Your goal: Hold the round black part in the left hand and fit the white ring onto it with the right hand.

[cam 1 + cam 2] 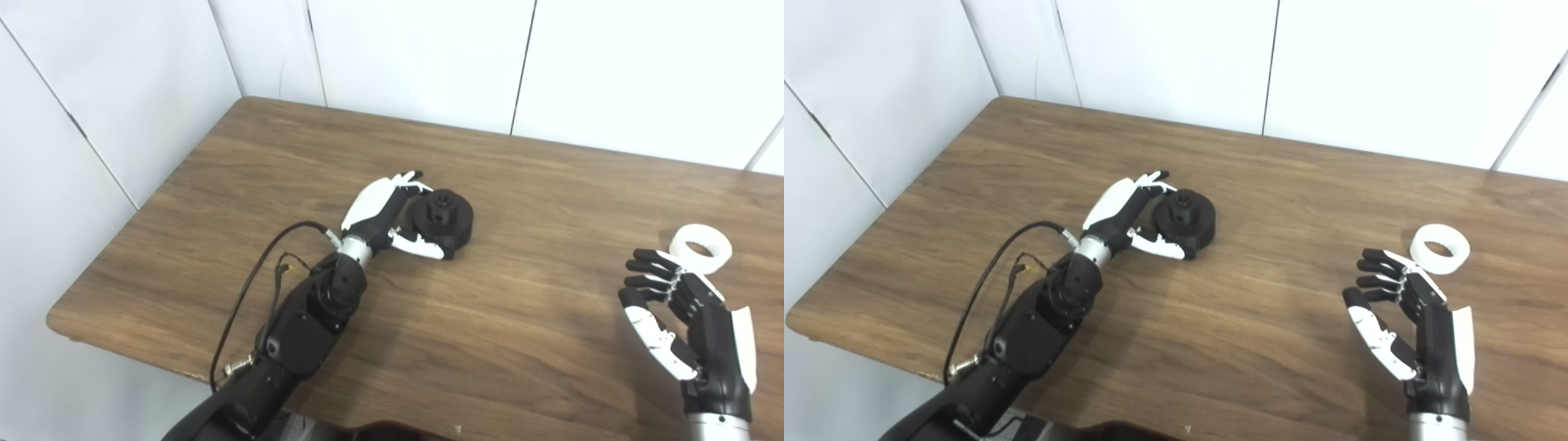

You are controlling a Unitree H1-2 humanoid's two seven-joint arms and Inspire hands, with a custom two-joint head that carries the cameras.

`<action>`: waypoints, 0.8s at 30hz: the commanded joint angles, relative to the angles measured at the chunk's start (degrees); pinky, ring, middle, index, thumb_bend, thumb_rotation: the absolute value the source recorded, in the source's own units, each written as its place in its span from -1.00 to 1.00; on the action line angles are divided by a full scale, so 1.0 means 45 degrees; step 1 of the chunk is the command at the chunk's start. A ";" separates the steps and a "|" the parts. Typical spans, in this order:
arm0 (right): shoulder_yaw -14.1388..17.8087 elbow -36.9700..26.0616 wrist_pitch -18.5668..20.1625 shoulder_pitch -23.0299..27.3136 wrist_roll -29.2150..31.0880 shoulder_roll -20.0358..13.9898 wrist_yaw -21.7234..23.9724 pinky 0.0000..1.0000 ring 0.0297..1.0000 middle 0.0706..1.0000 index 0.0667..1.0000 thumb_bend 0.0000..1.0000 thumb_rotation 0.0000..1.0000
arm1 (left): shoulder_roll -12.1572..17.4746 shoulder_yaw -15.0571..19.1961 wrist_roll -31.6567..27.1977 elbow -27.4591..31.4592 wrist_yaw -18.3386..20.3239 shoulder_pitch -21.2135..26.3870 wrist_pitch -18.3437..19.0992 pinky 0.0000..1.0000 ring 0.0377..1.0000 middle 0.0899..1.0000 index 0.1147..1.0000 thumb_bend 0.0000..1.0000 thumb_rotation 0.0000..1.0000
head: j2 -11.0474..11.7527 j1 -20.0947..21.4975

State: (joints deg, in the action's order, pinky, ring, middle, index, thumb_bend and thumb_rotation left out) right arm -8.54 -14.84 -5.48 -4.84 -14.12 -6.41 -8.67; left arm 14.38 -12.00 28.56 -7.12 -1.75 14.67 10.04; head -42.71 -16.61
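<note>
The round black part [444, 220] lies on the wooden table [520, 318] near its middle, with a small hub on top. My left hand [386, 217] is at the part's left side, fingers over its far edge and thumb along its near edge, the grip loose and the part resting on the table. The white ring [701, 248] lies flat at the right of the table. My right hand [680, 321] is open and empty, just in front of the ring and left of it, not touching it.
White wall panels stand behind the table and along its left side. A black cable [257, 288] loops off my left forearm above the table's front left edge.
</note>
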 commanded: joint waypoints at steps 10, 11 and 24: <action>-0.0013 -0.0526 -0.0230 -0.0164 -0.0096 0.0760 -0.0102 0.07 0.21 0.30 0.35 0.09 -0.05 | -0.0177 -0.0476 0.0224 0.2386 0.0597 -0.1145 -0.0315 0.93 0.99 0.91 0.09 0.80 -0.58 | -0.0091 0.0373; -0.0020 -0.0539 -0.0207 -0.0164 -0.0106 0.0778 -0.0108 0.07 0.21 0.30 0.35 0.10 -0.05 | -0.0181 -0.0504 0.0229 0.2490 0.0645 -0.1212 -0.0329 0.93 0.99 0.91 0.09 0.80 -0.57 | -0.0091 0.0373; -0.0341 -0.0713 0.0072 -0.0032 -0.0384 0.1110 -0.0245 0.07 0.22 0.31 0.35 0.05 -0.16 | -0.0334 -0.1038 0.0110 0.4687 0.1793 -0.2499 -0.0410 0.94 1.00 0.92 0.09 0.83 -0.45 | -0.0341 0.1384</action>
State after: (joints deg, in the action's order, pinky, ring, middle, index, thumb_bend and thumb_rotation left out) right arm -9.93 -15.67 -4.88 -4.64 -15.06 -6.04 -9.15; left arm 13.15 -16.54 28.98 11.36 6.22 2.49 9.36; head -44.21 -10.37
